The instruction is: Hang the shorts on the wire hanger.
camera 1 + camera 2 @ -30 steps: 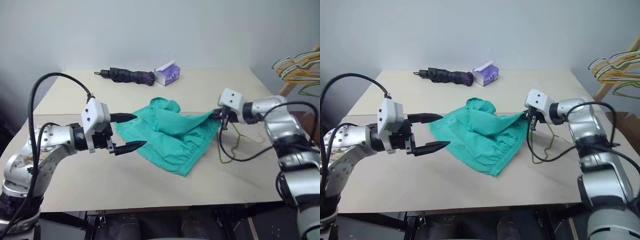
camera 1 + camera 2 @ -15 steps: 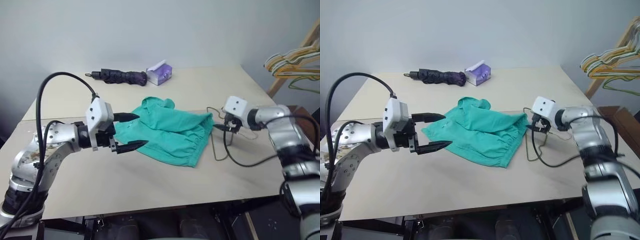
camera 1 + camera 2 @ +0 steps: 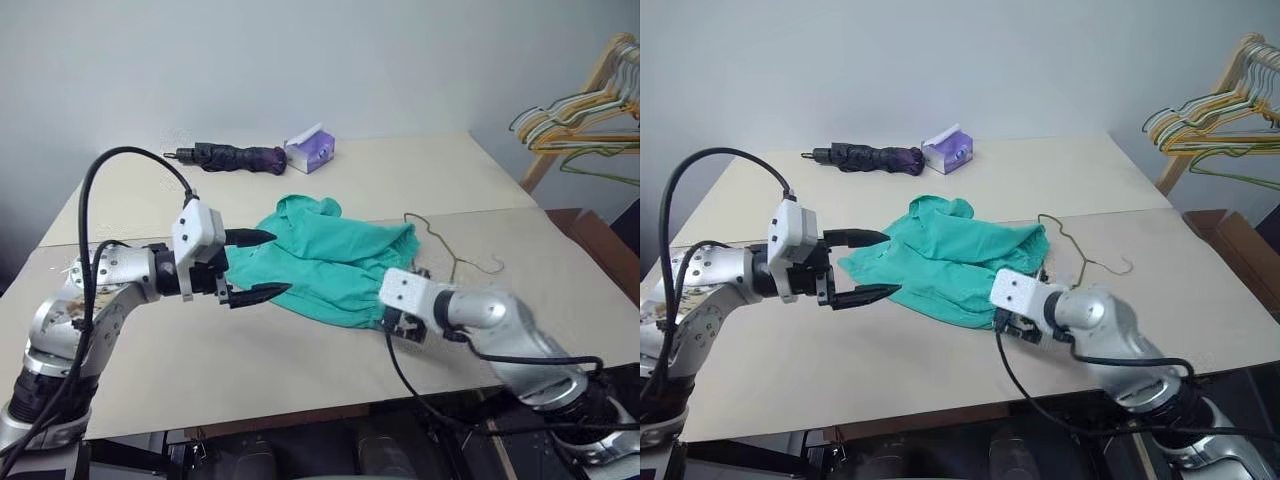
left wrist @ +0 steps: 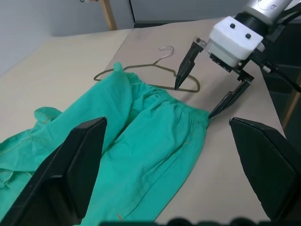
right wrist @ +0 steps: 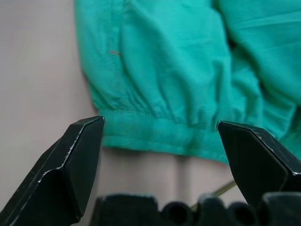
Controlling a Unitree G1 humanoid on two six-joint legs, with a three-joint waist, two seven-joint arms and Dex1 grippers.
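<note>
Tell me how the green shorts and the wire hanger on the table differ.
The shorts are soft teal cloth, rumpled and spread wide; the hanger is thin, stiff olive-grey wire bent into a triangle with a hook. The shorts are solid, while the hanger is a bare outline with the table showing through. The shorts cover one end of the hanger, not the reverse. Both lie flat on the table, with nothing hung yet.

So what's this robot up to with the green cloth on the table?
It is working on hanging the shorts on the wire hanger. Both lie flat on the table, the hanger partly under the waistband. The right gripper hovers open at the waistband edge, the left gripper open by the other side. Nothing is held.
</note>
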